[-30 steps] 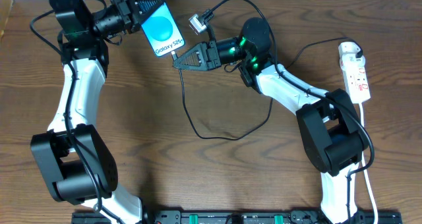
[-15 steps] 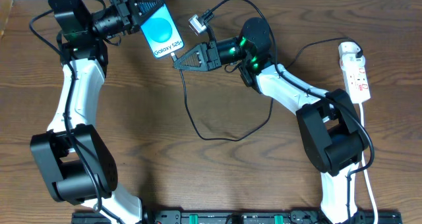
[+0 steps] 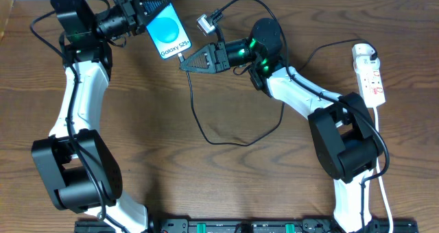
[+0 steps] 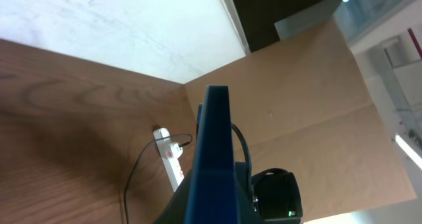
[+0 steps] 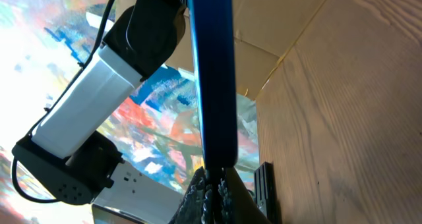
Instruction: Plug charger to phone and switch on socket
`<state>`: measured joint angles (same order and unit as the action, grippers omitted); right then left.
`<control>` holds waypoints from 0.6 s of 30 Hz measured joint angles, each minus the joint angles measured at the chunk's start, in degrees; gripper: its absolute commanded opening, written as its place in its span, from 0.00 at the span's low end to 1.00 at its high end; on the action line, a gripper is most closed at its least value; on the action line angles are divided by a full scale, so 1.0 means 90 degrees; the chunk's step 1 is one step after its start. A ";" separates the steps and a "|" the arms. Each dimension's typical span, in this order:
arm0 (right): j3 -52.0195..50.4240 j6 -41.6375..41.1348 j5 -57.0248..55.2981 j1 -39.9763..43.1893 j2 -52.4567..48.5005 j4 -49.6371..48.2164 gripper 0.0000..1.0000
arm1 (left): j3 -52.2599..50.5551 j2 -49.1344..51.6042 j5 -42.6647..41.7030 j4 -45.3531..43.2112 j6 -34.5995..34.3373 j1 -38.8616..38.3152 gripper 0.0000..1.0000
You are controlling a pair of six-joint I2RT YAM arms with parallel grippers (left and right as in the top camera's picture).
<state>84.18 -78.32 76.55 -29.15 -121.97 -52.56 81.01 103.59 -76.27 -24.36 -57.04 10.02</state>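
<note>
The left claw (image 3: 139, 11) clamps the slim blue-screened smartphone (image 3: 167, 29), bracing its port end toward the right claw (image 3: 184, 62). That 1 pinches the plug tip of the thin black charger cable (image 3: 206, 133) against the port. The narrow white power strip (image 3: 371, 79) lies far right on the tabletop (image 3: 240, 185).

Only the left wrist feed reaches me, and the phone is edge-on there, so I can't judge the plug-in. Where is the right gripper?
Observer: Overhead, the right gripper is at the bottom edge of the phone, just under the "Galaxy S25+" text.
Operator: Is it holding the charger?
Observer: The charger cable leaves the gripper's fingertips and loops over the table; the plug tip itself is just visible.
Operator: Aligned?
Observer: In the right wrist view the phone's edge stands straight above the closed fingertips.
</note>
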 measured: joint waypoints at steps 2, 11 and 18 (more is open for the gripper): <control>0.0000 0.0005 0.0041 0.0000 0.0000 0.0002 0.02 | 0.0000 0.0000 0.0032 0.0185 -0.0007 0.0002 0.08; 0.0000 0.0126 0.0102 0.0000 0.0000 0.0002 0.02 | 0.0000 0.0000 0.0036 0.0335 -0.0015 0.0000 0.08; 0.0000 0.0155 0.0134 0.0000 0.0000 0.0000 0.02 | 0.0000 0.0000 -0.0007 0.0335 -0.0012 0.0000 0.08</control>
<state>84.18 -76.93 77.76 -29.15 -121.97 -52.56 81.01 103.59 -76.34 -21.34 -57.14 10.02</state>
